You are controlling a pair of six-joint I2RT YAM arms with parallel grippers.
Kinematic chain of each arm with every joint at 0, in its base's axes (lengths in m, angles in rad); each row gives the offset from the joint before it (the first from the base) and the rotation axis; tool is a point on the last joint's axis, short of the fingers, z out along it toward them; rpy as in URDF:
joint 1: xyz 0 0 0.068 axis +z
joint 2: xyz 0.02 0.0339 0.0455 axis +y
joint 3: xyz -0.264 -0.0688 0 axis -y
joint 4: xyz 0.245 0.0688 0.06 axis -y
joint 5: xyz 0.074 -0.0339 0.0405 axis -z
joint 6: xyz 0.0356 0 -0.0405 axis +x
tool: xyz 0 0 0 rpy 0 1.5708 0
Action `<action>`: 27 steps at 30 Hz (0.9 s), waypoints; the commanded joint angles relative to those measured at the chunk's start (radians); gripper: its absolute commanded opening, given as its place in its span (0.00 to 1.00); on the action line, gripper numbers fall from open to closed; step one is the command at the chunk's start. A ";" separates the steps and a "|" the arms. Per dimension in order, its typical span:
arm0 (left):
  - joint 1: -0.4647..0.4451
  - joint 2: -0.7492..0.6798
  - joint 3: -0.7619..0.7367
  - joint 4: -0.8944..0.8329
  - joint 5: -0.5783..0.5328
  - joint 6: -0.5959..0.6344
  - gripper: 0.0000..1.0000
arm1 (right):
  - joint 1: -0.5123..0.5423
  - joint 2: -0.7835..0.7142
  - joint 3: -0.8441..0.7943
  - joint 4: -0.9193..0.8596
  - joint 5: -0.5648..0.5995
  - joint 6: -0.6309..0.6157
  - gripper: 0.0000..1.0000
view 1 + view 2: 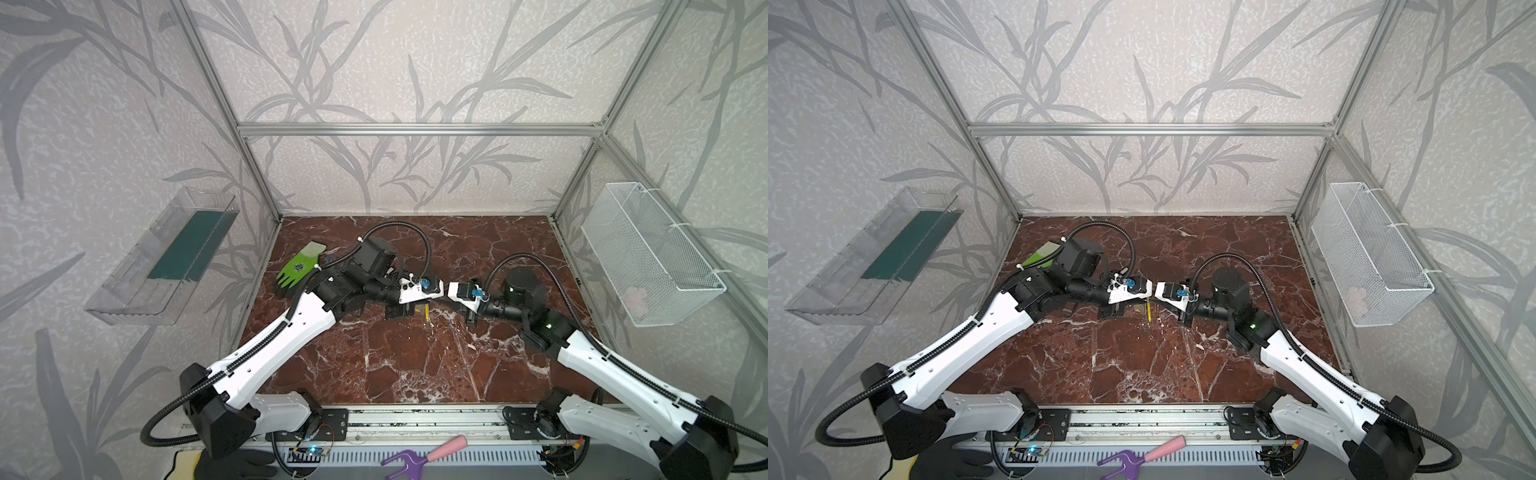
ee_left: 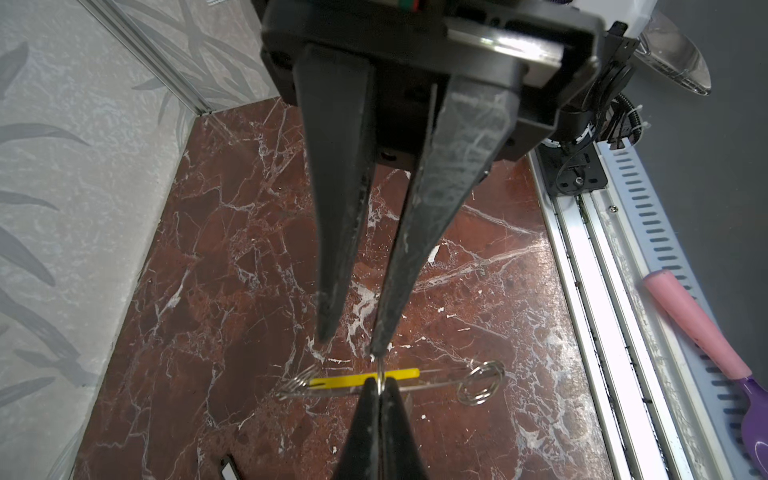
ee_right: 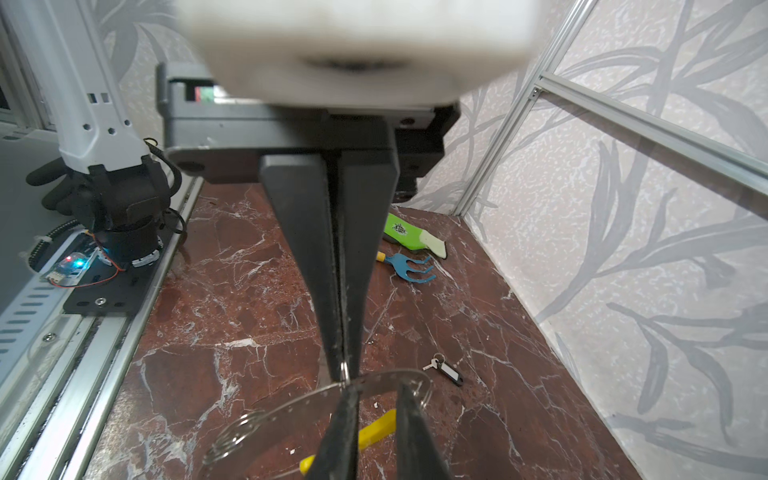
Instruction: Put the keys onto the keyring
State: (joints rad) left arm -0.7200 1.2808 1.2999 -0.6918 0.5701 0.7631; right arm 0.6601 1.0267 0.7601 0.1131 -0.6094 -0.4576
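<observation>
The keyring (image 3: pixel 386 378) is a thin grey loop hanging in the air between my two grippers, and its yellow segment (image 2: pixel 353 380) lies on its lower side. In both top views that yellow segment (image 1: pixel 427 313) hangs below the two wrists. My left gripper (image 2: pixel 379 384) is shut on a small metal ring (image 3: pixel 344 370) at the loop's rim. My right gripper (image 3: pixel 377 388) faces it tip to tip with its fingers apart. The loop's rim crosses at those fingertips. One key with a black fob (image 3: pixel 446 371) lies on the marble table (image 1: pixel 415 365). I see no other key.
A green glove (image 1: pixel 297 270) and a blue hand rake (image 3: pixel 409 266) lie near the back left corner. A pink-handled purple tool (image 1: pixel 424 457) rests beyond the front rail. A wire basket (image 1: pixel 648 257) hangs on the right wall and a clear tray (image 1: pixel 162 257) on the left wall.
</observation>
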 commanded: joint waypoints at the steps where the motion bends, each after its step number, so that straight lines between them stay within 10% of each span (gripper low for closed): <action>1: -0.009 -0.002 0.046 -0.029 -0.010 0.033 0.00 | 0.010 0.018 0.023 0.021 -0.052 0.025 0.18; 21: -0.024 -0.060 -0.031 0.093 -0.021 0.012 0.00 | 0.012 0.065 0.005 0.062 -0.066 0.055 0.00; 27: -0.017 -0.143 -0.144 0.251 -0.098 -0.098 0.35 | 0.010 0.020 -0.086 0.240 -0.004 0.103 0.00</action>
State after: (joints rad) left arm -0.7361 1.1885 1.1954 -0.5552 0.4950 0.7197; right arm 0.6643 1.0756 0.7074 0.2333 -0.6430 -0.3946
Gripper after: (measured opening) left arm 0.326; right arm 0.045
